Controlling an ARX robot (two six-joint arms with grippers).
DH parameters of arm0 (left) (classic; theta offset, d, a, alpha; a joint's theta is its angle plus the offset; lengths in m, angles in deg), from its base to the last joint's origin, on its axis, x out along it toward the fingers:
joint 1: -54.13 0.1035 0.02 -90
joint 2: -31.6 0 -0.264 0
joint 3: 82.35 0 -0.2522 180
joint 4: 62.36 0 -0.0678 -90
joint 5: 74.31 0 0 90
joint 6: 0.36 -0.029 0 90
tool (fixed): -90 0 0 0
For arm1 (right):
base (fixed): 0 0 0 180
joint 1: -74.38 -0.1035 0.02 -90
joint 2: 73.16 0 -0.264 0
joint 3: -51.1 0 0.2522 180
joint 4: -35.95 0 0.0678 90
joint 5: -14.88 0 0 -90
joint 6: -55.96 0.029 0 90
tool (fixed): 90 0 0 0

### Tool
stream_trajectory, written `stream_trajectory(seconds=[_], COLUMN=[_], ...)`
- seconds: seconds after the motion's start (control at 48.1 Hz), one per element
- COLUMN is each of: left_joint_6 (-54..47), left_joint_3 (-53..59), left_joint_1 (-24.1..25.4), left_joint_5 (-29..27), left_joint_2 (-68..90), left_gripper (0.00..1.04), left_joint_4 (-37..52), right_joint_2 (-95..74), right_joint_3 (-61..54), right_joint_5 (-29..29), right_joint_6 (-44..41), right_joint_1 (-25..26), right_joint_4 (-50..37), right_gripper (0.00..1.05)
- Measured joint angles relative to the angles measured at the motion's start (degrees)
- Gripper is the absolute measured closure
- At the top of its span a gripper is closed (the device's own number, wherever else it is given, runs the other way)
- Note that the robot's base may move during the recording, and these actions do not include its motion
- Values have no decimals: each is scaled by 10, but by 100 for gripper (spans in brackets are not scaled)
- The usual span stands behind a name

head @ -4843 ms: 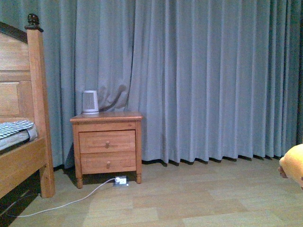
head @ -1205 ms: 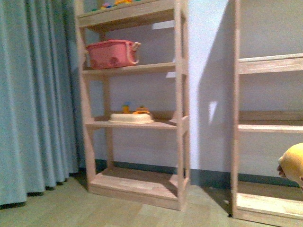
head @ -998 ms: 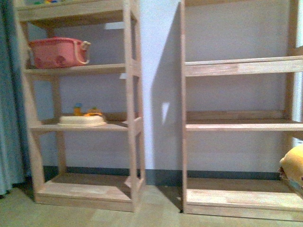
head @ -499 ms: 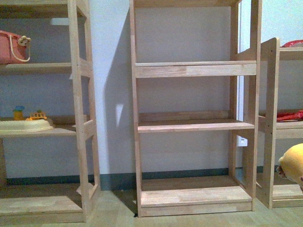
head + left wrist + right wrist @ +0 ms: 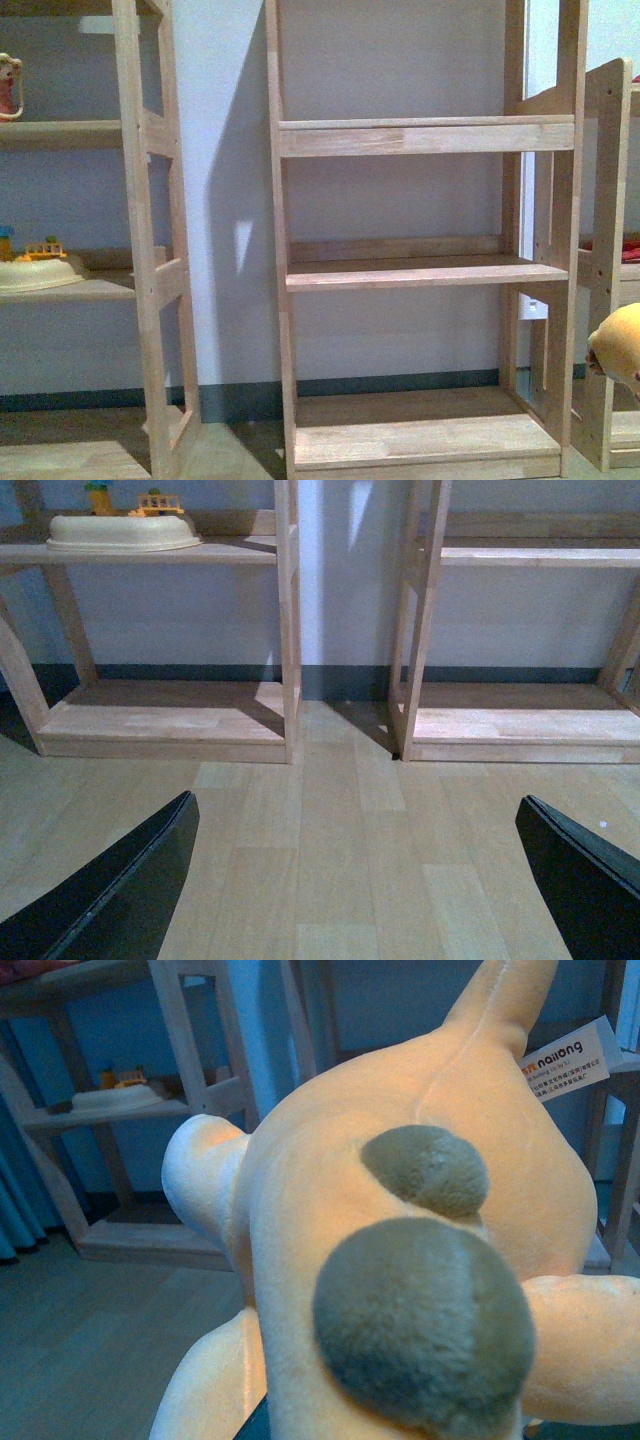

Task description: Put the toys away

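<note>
- Orange-yellow and soft, the plush animal (image 5: 618, 346) shows only as a rounded edge at the far right of our front view. It is cut off by the frame, at a height between the bottom and middle boards of the shelves behind it, and it lies on no shelf.
- In our right wrist view the same toy fills nearly the whole picture, very close to the camera. We see two round brownish-olive pads (image 5: 422, 1326), a tapering tail (image 5: 500, 1000) and a white label (image 5: 568, 1060) with printed letters.
- Our right gripper is hidden by the toy. Only a dark sliver peeks out past the plush, so we cannot tell whether the fingers are clamped on it.
- Our left gripper (image 5: 355, 802) is spread wide with nothing between. Its two black fingers (image 5: 125, 880) hang above the pale plank floor (image 5: 330, 880), touching nothing.
- Straight ahead a bare wooden shelf unit (image 5: 425, 272) stands against a pale wall (image 5: 230, 150) with a dark skirting strip (image 5: 240, 397) along its foot.
- Beside it on the left stands a second wooden unit (image 5: 150, 280). On its middle board rests a cream tray (image 5: 40, 273) with small coloured pieces (image 5: 40, 248) on it. A pink thing (image 5: 8, 85) on the board above is cut off by the frame.
- On the right a third unit (image 5: 612, 200) stands just beside the middle one, only partly in view.
</note>
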Motion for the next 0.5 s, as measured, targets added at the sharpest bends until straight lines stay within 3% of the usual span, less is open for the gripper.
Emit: stream_trajectory(seconds=[0.499], left_joint_6=[0], left_joint_3=[0], left_joint_1=[0], left_joint_5=[0], left_joint_2=[0], left_gripper=[6], left_joint_4=[0], right_joint_2=[0], right_joint_3=[0], right_joint_5=[0], right_joint_6=[0], right_joint_1=[0], right_joint_4=[0], right_gripper=[96])
